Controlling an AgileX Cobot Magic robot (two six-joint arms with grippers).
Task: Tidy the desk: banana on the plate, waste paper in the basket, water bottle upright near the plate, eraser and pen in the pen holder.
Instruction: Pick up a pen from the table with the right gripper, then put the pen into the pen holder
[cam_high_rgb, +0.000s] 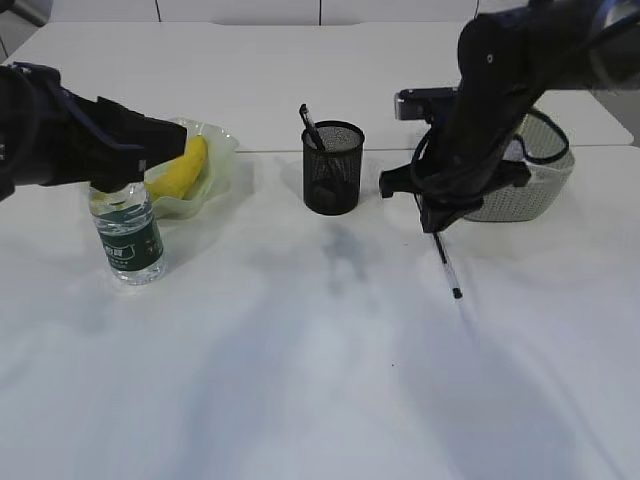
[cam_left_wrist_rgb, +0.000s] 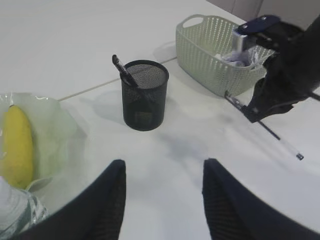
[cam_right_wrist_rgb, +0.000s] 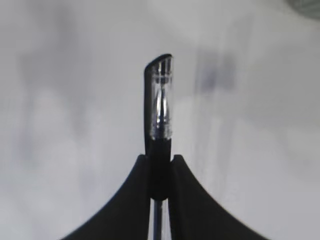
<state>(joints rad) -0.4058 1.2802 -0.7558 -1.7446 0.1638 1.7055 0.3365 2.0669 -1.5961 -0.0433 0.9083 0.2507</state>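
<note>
The banana (cam_high_rgb: 182, 170) lies in the pale green plate (cam_high_rgb: 222, 150), and also shows in the left wrist view (cam_left_wrist_rgb: 17, 145). The water bottle (cam_high_rgb: 128, 235) stands upright just in front of the plate. My left gripper (cam_left_wrist_rgb: 164, 165) is open and empty, and hovers above the bottle (cam_high_rgb: 172, 142). My right gripper (cam_high_rgb: 437, 222) is shut on a clear pen (cam_high_rgb: 448, 268) and holds it above the desk (cam_high_rgb: 320, 380); the pen also shows in the right wrist view (cam_right_wrist_rgb: 161, 100). Another pen (cam_high_rgb: 311, 126) stands in the black pen holder (cam_high_rgb: 333, 168). Waste paper (cam_left_wrist_rgb: 239, 57) lies in the basket (cam_left_wrist_rgb: 210, 50). The eraser is not visible.
The basket (cam_high_rgb: 545, 185) stands at the right behind my right arm, which hides part of it. The desk seam (cam_high_rgb: 270, 152) runs behind the pen holder. The pen holder (cam_left_wrist_rgb: 145, 95) stands between the plate (cam_left_wrist_rgb: 57, 132) and the basket.
</note>
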